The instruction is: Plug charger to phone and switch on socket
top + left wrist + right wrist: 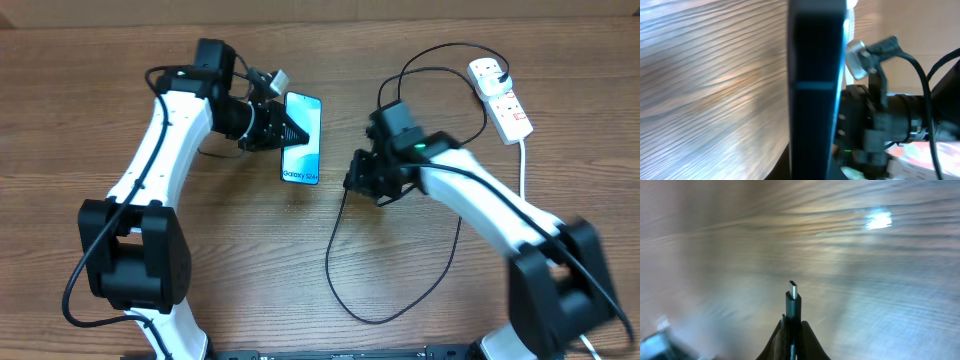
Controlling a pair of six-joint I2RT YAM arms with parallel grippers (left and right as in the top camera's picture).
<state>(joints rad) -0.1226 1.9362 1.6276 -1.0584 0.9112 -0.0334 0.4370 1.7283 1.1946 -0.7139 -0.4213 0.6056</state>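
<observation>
While pinched between the right fingers (774,343), charger tip (794,296) apart from the phone (303,152) clamped in the left fingers (292,129).

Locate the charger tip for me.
The charger tip sticks out of the right end effector, pinched between its fingers; overhead, that end effector sits just right of the phone, not touching it.

Screen-up phone (302,137); charger (329,262) plugged into socket (503,98) only.
</observation>
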